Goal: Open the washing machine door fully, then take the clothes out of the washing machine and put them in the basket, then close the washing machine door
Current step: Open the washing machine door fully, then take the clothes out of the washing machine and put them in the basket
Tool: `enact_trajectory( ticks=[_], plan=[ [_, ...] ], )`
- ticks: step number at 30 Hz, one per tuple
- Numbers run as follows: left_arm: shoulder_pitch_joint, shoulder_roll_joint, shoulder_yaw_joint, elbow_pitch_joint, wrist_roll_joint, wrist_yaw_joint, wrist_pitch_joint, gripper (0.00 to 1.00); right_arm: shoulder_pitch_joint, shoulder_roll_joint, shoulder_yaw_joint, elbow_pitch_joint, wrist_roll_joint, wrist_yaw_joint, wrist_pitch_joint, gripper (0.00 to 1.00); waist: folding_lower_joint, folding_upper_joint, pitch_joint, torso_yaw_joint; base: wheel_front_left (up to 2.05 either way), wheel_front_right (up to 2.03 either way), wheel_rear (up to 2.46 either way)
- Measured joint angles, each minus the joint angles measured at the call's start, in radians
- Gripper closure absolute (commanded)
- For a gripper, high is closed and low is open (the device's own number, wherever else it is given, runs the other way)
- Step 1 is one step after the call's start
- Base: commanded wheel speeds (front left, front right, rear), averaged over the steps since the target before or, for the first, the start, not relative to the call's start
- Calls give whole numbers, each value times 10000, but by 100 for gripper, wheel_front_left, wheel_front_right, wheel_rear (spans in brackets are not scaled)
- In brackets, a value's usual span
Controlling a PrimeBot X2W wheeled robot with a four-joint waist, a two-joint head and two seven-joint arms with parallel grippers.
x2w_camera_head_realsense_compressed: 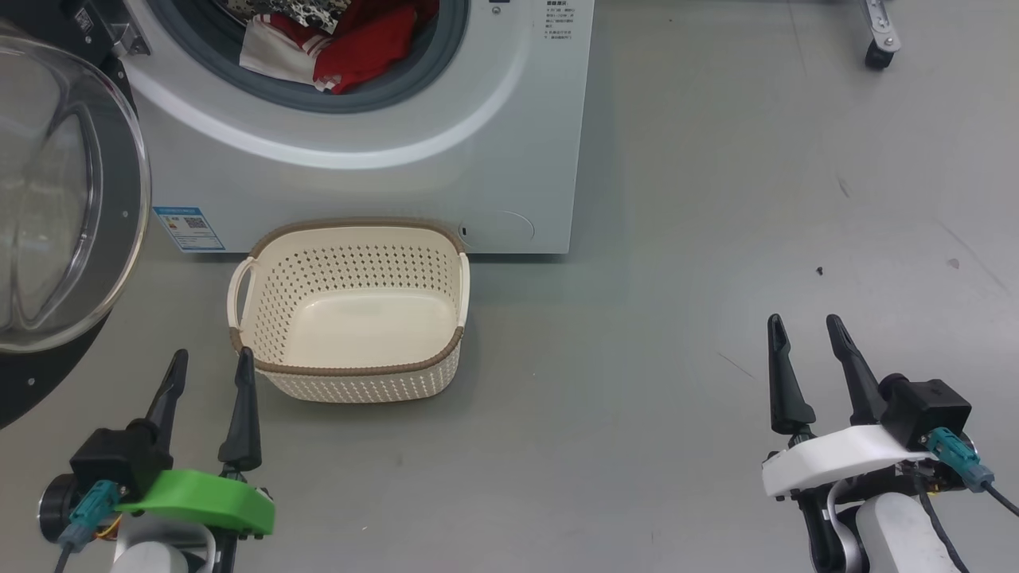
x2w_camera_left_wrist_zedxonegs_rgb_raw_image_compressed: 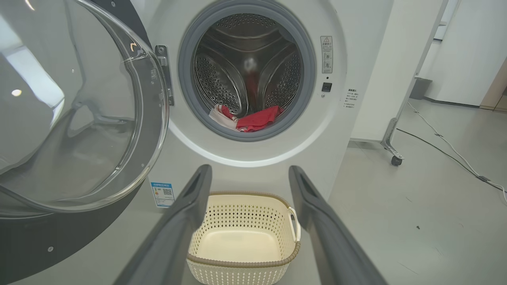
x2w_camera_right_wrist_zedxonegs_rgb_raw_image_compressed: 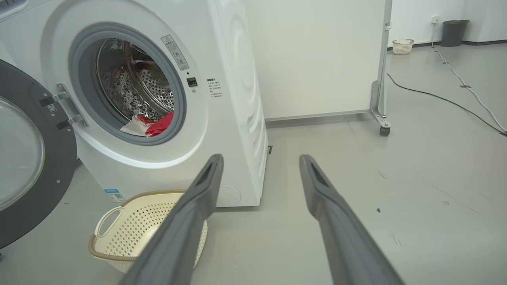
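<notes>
The washing machine (x2w_camera_head_realsense_compressed: 382,183) (x2w_camera_left_wrist_zedxonegs_rgb_raw_image_compressed: 253,158) (x2w_camera_right_wrist_zedxonegs_rgb_raw_image_compressed: 229,118) stands ahead with its door (x2w_camera_head_realsense_compressed: 56,199) (x2w_camera_left_wrist_zedxonegs_rgb_raw_image_compressed: 75,111) (x2w_camera_right_wrist_zedxonegs_rgb_raw_image_compressed: 23,158) swung wide open to the left. Red and white clothes (x2w_camera_head_realsense_compressed: 342,40) (x2w_camera_left_wrist_zedxonegs_rgb_raw_image_compressed: 253,118) (x2w_camera_right_wrist_zedxonegs_rgb_raw_image_compressed: 152,126) lie at the front of the drum. The cream basket (x2w_camera_head_realsense_compressed: 354,310) (x2w_camera_left_wrist_zedxonegs_rgb_raw_image_compressed: 243,233) (x2w_camera_right_wrist_zedxonegs_rgb_raw_image_compressed: 134,229) sits empty on the floor below the drum opening. My left gripper (x2w_camera_head_realsense_compressed: 211,362) (x2w_camera_left_wrist_zedxonegs_rgb_raw_image_compressed: 249,174) is open, low beside the basket's left handle, holding nothing. My right gripper (x2w_camera_head_realsense_compressed: 804,326) (x2w_camera_right_wrist_zedxonegs_rgb_raw_image_compressed: 261,162) is open too, well right of the machine.
A white wheeled partition (x2w_camera_right_wrist_zedxonegs_rgb_raw_image_compressed: 317,59) (x2w_camera_left_wrist_zedxonegs_rgb_raw_image_compressed: 392,79) stands right of the machine, its caster (x2w_camera_head_realsense_compressed: 878,54) on the grey floor. Cables (x2w_camera_right_wrist_zedxonegs_rgb_raw_image_compressed: 443,99) (x2w_camera_left_wrist_zedxonegs_rgb_raw_image_compressed: 447,152) run across the floor further right. A small basket (x2w_camera_right_wrist_zedxonegs_rgb_raw_image_compressed: 403,46) and dark bin (x2w_camera_right_wrist_zedxonegs_rgb_raw_image_compressed: 452,32) stand by the far wall.
</notes>
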Motion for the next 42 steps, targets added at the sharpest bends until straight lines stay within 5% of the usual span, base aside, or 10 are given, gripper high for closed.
enact_trajectory(
  ticks=[42],
  plan=[
    [291, -169, -130, -408, -247, -104, -2, 0, 53, 46, -21, 105, -58, 4, 0, 0, 0, 0, -59, 46, 22, -22, 0]
  ],
)
